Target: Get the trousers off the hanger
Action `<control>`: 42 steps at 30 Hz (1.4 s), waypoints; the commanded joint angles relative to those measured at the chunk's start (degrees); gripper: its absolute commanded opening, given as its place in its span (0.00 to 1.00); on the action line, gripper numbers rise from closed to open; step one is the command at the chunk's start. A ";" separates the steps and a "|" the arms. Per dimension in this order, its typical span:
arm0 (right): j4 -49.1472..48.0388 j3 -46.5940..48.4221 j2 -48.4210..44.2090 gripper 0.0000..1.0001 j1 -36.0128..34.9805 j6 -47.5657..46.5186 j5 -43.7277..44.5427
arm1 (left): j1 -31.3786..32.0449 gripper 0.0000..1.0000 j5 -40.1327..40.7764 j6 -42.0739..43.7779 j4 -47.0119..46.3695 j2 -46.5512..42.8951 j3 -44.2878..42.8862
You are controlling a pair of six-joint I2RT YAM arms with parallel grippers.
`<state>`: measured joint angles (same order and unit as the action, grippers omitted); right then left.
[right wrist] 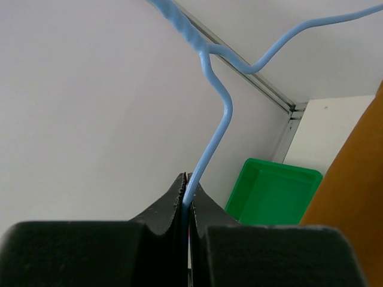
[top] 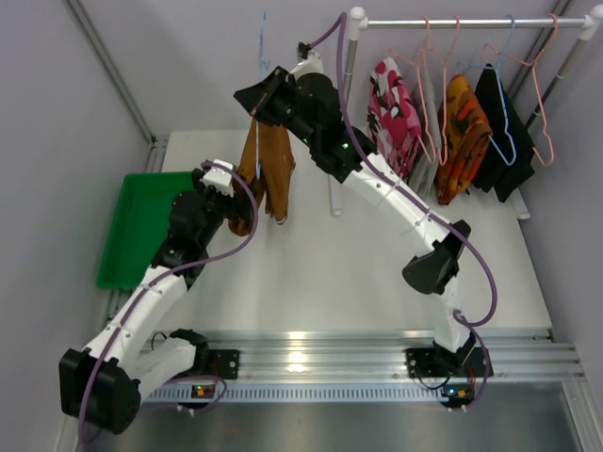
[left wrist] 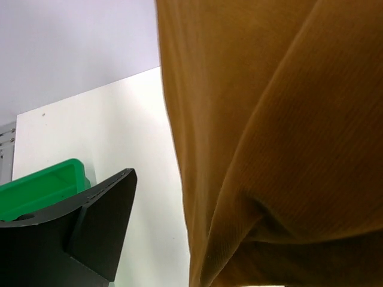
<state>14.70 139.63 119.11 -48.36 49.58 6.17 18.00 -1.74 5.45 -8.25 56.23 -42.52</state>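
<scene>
My right gripper (right wrist: 187, 192) is pinched tight on the thin wire of the blue hanger (right wrist: 216, 113), and the rust-brown trousers (top: 268, 169) drape from that hanger just below it, hanging above the white counter (top: 377, 273). My left gripper (top: 234, 205) is low against the left edge of the same cloth: the wrist view shows one black finger (left wrist: 99, 230) with ribbed fabric filling the frame beside it, and the gripper is open, not gripping it. Further out, the green tray (top: 137, 226) sits to the left, and the floral trousers (top: 394, 111) hang on the rail (top: 452, 21).
</scene>
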 commanded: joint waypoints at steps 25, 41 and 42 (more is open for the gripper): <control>-6.18 -0.13 -9.58 0.00 -0.07 4.12 -5.12 | 0.11 0.06 0.50 -5.19 -6.79 0.47 -5.90; -12.33 -38.38 -22.43 0.00 7.58 -12.14 -24.63 | 0.02 0.00 -1.43 -18.45 13.52 -6.92 -29.62; -11.89 -38.91 -22.52 0.00 7.40 -13.01 -24.63 | 0.02 0.00 -1.43 -19.16 13.70 -6.31 -30.94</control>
<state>7.70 102.00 99.79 -41.19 43.00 -14.94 18.20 -3.79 -7.88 12.95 51.79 -65.91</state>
